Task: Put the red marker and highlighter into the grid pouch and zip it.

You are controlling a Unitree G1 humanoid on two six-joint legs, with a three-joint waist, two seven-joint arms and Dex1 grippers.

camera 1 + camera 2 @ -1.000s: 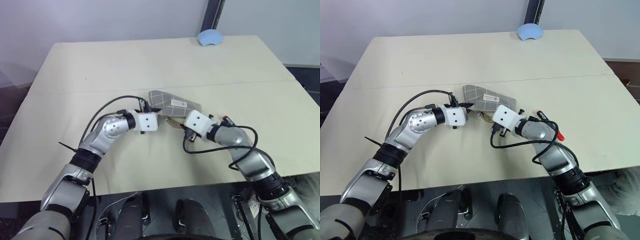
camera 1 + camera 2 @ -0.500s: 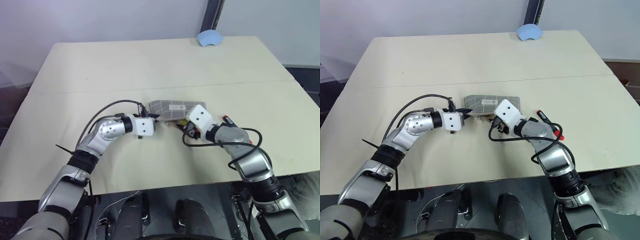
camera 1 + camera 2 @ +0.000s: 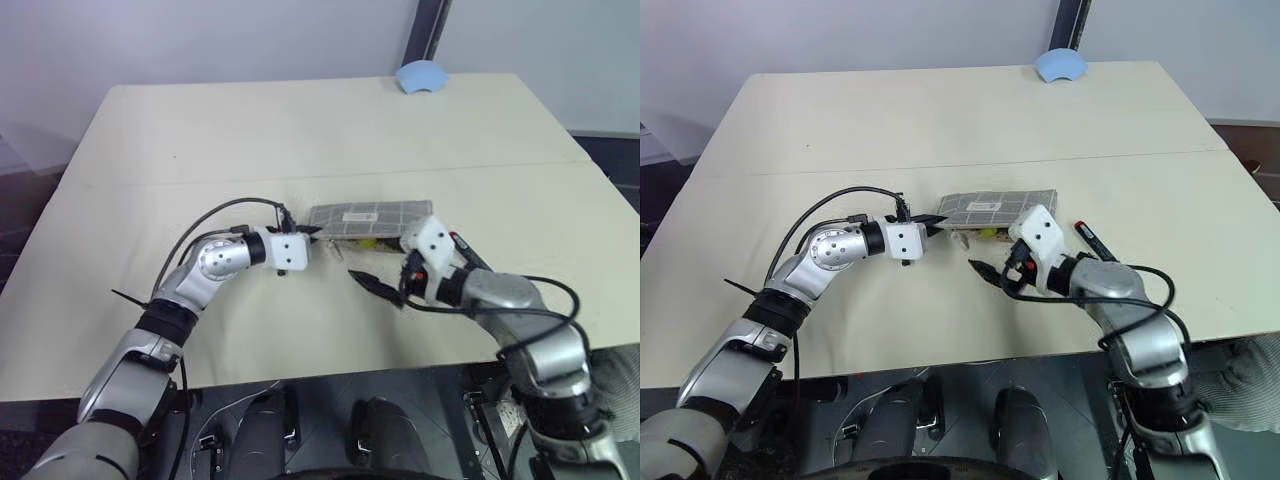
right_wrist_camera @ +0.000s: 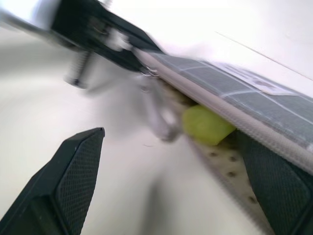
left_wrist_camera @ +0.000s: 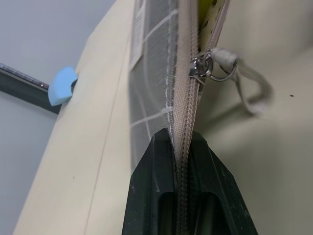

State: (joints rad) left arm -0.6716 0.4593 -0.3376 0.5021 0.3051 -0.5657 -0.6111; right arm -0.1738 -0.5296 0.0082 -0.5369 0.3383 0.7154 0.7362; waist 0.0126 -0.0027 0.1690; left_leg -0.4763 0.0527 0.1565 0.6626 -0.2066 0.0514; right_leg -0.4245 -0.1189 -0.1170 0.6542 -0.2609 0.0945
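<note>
The table [image 3: 300,130] carries the grid pouch [image 3: 370,217] at its middle, mouth open, with the highlighter [image 4: 208,126] lying inside. The left gripper [image 5: 182,147] is clamped on the pouch's zipper edge. The right gripper [image 4: 171,181] is spread wide, empty. The red marker [image 3: 1092,239] lies beside the pouch.

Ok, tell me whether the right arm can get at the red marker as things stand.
Probably yes. The red marker lies bare on the table beside the right forearm, and the right end effector is open and empty, though it points away, so it must turn back.
</note>
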